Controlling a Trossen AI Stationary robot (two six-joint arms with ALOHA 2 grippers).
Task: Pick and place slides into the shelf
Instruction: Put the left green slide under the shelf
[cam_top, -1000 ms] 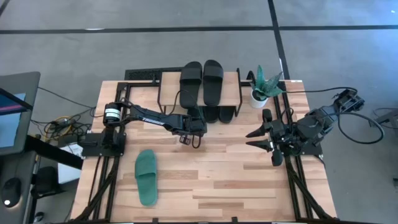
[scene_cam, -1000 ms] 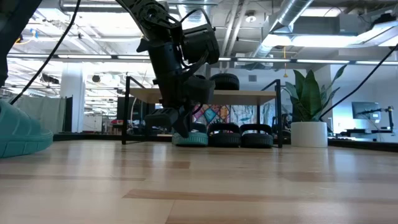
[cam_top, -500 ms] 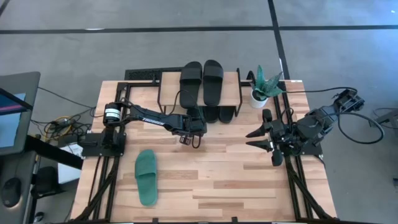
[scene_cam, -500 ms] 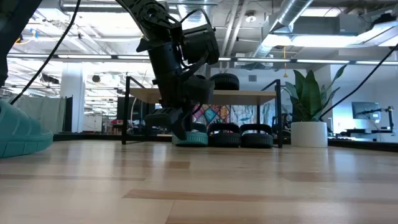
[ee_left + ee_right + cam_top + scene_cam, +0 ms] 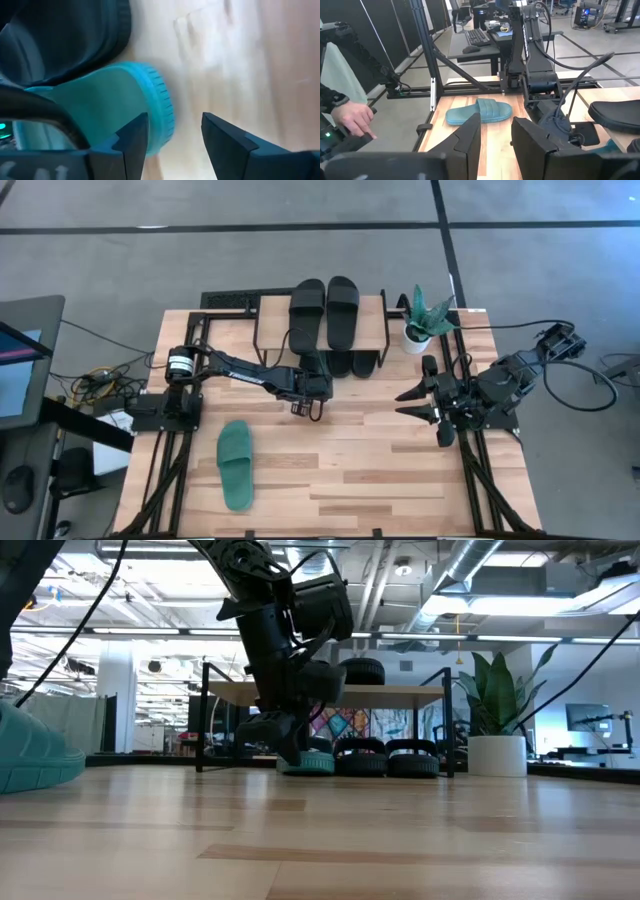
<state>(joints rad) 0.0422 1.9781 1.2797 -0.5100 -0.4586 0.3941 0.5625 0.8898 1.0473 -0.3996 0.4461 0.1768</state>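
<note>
The shelf (image 5: 275, 320) stands at the table's far middle with two black slides (image 5: 307, 310) (image 5: 342, 310) on its plank. Two more black slides (image 5: 352, 364) lie beneath it. In the low view a green slide (image 5: 312, 762) rests flat on the table under the shelf's left part. My left gripper (image 5: 175, 120) stands open at that slide's near end. A second green slide (image 5: 236, 465) lies on the near left of the table. My right gripper (image 5: 496, 137) waits open at the right edge, raised, with nothing between its fingers. My left gripper comes slanting down from the left side at the green slide's rounded end (image 5: 150, 100). One finger (image 5: 131, 137) stands in front of that end and the other is clear of it. Whether a finger touches the slide I cannot tell.
A potted plant (image 5: 420, 325) stands at the far right beside the shelf. The shelf's thin black legs (image 5: 205, 720) frame the space under the plank. In the right wrist view a person's hand (image 5: 350, 117) shows beyond the table's left side.
My left gripper has opened at the green slide under the shelf and let go of it, staying where it was. The slide lies on the table.
</note>
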